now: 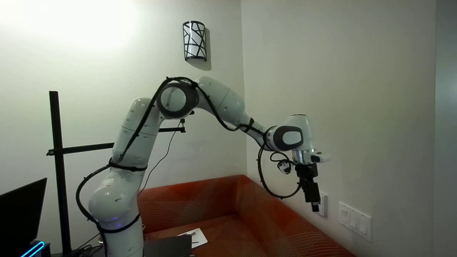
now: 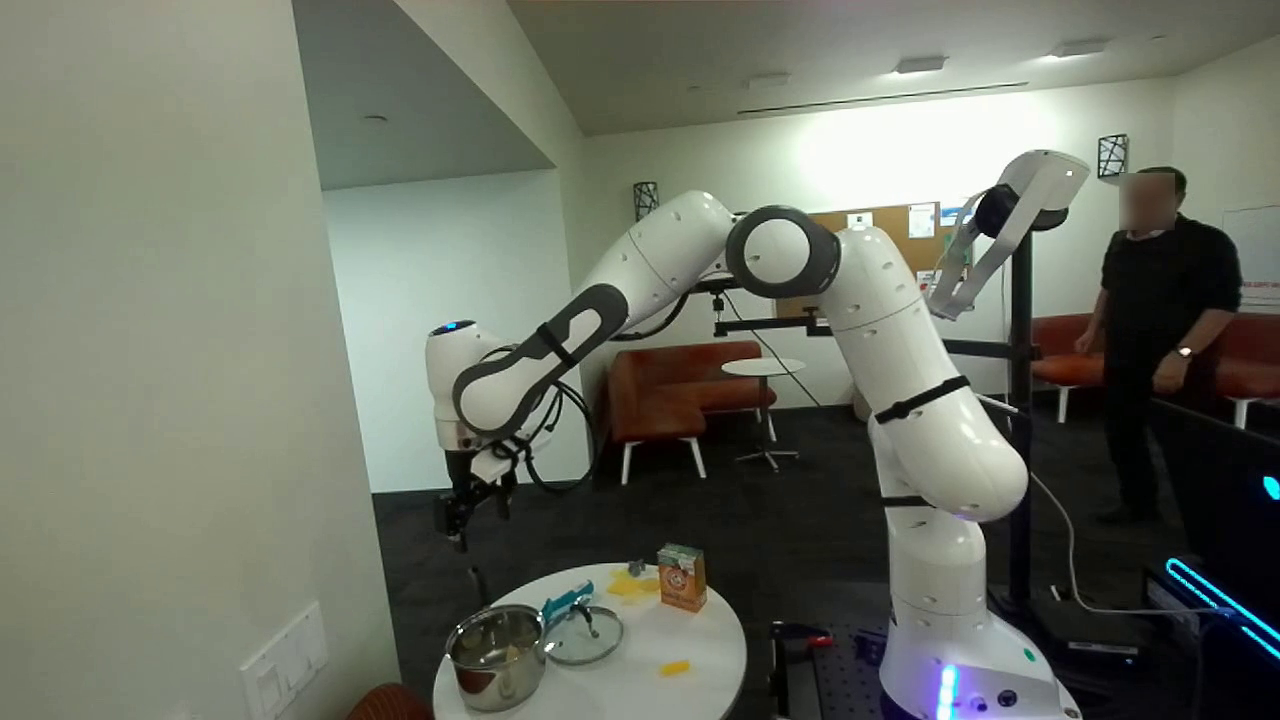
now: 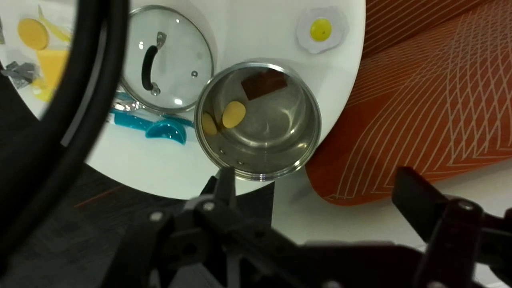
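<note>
My gripper [image 3: 316,174] stands open in the wrist view, its fingers wide apart with nothing between them. In both exterior views it hangs pointing down from the outstretched arm, above and apart from the table's pot end. Nearest to it is a steel pot [image 3: 276,148], also seen in an exterior view as the pot [image 2: 505,685]. Inside lie a yellow oval piece [image 3: 233,114] and a brown flat piece [image 3: 264,85]; a second yellow shape by the wall may be a reflection. Next to the pot are a glass lid [image 3: 180,60], a blue scoop [image 3: 166,130] and a toy fried egg [image 3: 321,30].
The round white table [image 2: 640,690] also bears an orange box [image 2: 682,578] and several yellow pieces. A red patterned sofa [image 3: 424,108] borders the table, close to a wall with switches [image 1: 355,221]. A person [image 2: 1165,270] stands behind the robot's base.
</note>
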Motion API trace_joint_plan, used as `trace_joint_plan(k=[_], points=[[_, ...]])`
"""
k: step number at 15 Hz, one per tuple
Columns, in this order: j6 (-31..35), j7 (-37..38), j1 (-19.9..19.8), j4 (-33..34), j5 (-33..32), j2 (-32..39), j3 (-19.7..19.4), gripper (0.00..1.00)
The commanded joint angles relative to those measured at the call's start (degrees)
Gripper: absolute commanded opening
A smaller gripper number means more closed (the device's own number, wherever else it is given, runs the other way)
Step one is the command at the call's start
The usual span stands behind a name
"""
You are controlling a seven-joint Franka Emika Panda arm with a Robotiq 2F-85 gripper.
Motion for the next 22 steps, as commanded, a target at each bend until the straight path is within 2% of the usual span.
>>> trace_joint_plan(k=[1, 10, 22], points=[[1.6, 0.2, -1.4, -8.5, 0.0, -5.6, 1.2, 1.0], [4.1, -0.6, -4.7, -19.9, 1.0, -10.7, 1.3, 1.0], [12.9, 2.0, -9.1, -26.7, 0.6, -8.9, -1.5, 1.0]])
